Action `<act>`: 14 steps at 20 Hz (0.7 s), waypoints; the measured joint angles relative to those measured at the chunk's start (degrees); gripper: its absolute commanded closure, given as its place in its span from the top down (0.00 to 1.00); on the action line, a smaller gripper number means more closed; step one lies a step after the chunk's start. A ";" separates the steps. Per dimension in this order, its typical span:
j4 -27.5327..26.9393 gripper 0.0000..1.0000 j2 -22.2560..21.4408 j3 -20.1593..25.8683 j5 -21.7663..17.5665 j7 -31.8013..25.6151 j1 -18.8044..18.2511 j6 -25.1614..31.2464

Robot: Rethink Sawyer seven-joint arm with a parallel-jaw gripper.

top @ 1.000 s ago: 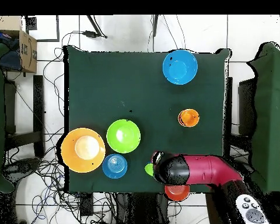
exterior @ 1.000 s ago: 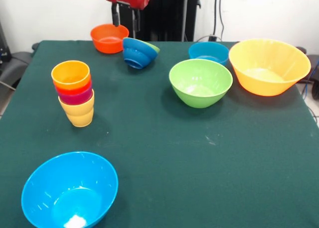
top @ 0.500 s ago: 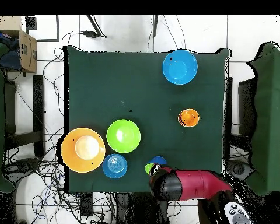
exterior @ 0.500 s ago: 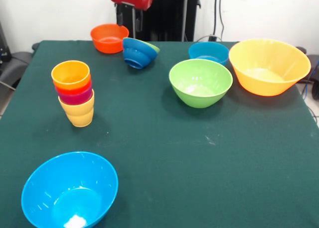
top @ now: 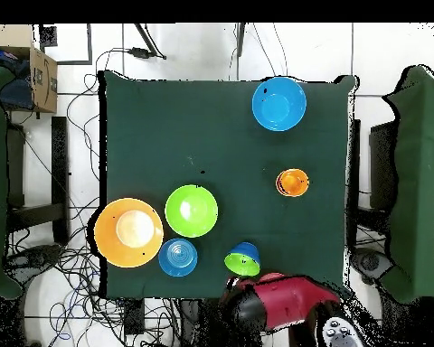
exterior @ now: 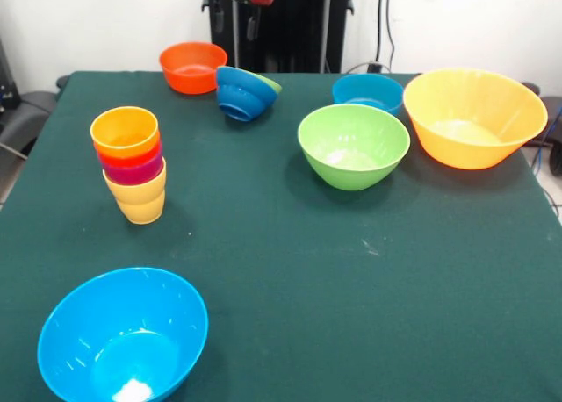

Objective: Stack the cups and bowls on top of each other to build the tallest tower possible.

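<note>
Cups (exterior: 132, 163) standing nested in one short column on the green table (exterior: 290, 270), yellow at the base, then purple, red-orange and orange-yellow on top, showing in the overhead view as a single orange ring (top: 292, 182); large light blue bowl (exterior: 123, 334) sitting alone at the near edge, well apart from everything else; green bowl (exterior: 353, 145) resting upright mid-table, just beside the big orange-yellow bowl (exterior: 474, 117), with a smaller blue bowl (exterior: 367, 92) behind and between them; dark blue bowl (exterior: 247, 93) lying tilted on its side, a green one nested inside it and showing only at the rim; orange-red bowl (exterior: 192, 66) sitting near it at the far edge; gripper (exterior: 235, 20) hanging drawn back above that far edge, clear of every bowl, holding nothing; impossible to tell how far apart its tips are standing.
</note>
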 measured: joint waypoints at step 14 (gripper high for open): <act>-4.24 1.00 3.65 -16.09 -13.55 0.00 22.04 -12.13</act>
